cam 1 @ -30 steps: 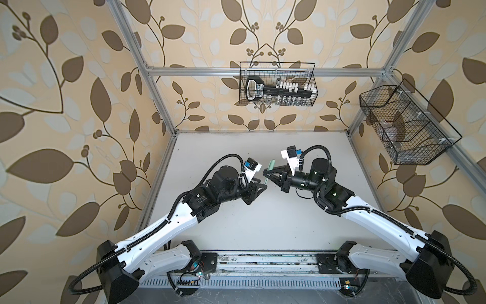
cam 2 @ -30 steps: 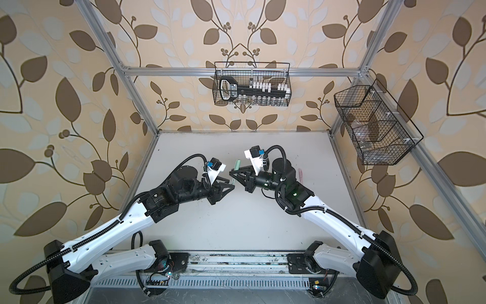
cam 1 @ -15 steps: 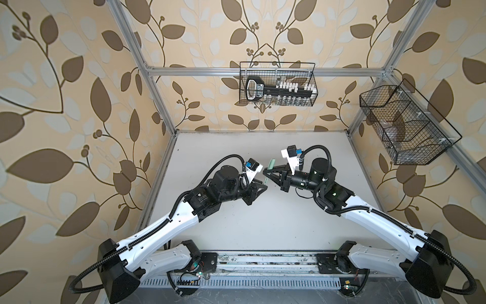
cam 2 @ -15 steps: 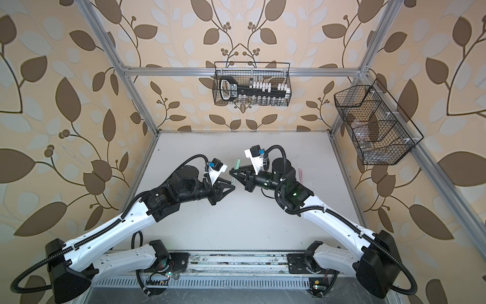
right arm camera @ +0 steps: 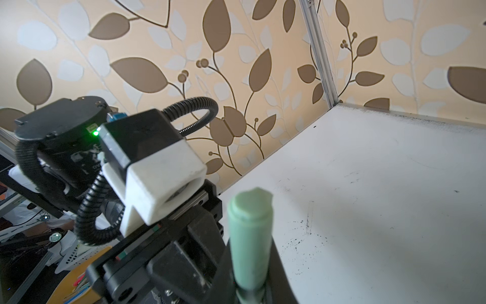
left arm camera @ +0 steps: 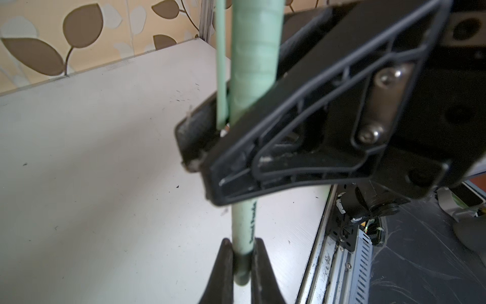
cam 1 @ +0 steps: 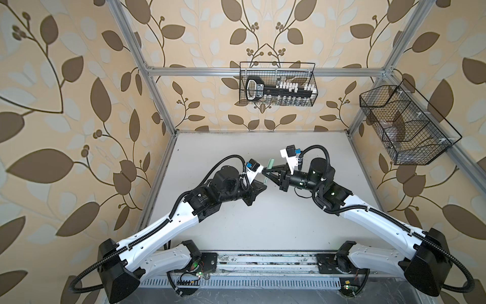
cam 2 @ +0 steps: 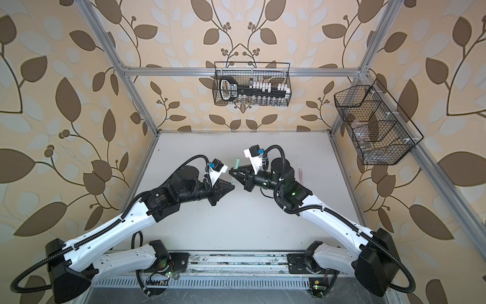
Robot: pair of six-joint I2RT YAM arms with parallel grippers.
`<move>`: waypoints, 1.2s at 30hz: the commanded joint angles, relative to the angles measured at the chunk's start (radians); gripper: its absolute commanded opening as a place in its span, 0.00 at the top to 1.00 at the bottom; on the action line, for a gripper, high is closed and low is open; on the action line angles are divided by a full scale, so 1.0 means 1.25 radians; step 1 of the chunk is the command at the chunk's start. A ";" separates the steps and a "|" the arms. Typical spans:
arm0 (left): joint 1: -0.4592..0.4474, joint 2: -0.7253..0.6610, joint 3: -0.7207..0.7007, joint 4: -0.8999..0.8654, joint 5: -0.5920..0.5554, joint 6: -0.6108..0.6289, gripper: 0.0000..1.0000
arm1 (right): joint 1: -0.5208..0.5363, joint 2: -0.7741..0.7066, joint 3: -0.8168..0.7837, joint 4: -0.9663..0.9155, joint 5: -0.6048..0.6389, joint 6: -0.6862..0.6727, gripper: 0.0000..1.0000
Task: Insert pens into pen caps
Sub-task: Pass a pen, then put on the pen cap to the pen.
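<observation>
Both grippers meet above the middle of the table. The pale green pen cap (right arm camera: 249,237), thick and with a clip (left arm camera: 221,65), rises from my right gripper (right arm camera: 249,287), which is shut on it; in both top views it sticks out past the jaws (cam 1: 269,163) (cam 2: 237,164). The pale green pen (left arm camera: 243,223) runs straight out of the cap's other end. My left gripper (left arm camera: 242,243) is shut on the pen's far end, just below the right gripper (cam 1: 264,171). A pink pen (cam 2: 300,175) lies on the table by the right arm. The other pens and caps are not in view on the table.
A wire basket (cam 1: 277,88) with a black tool hangs on the back wall. A second wire basket (cam 1: 405,126) hangs on the right wall. Aluminium frame posts (cam 1: 157,97) stand at the table's corners. The arms' base rail (cam 1: 263,259) runs along the front edge.
My left gripper has shut on the green pen's lower end after edging in toward the right gripper. The right gripper has held still with the cap.
</observation>
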 commanded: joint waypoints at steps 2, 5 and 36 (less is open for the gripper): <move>0.009 -0.006 0.025 0.034 -0.029 -0.003 1.00 | 0.005 -0.003 0.002 0.015 0.004 -0.002 0.96; 0.010 -0.008 0.026 0.035 -0.041 0.003 1.00 | 0.009 -0.011 -0.009 0.011 0.007 0.001 0.66; 0.009 0.020 0.031 0.025 -0.005 0.008 1.00 | -0.116 0.042 0.162 -0.110 -0.100 -0.004 0.39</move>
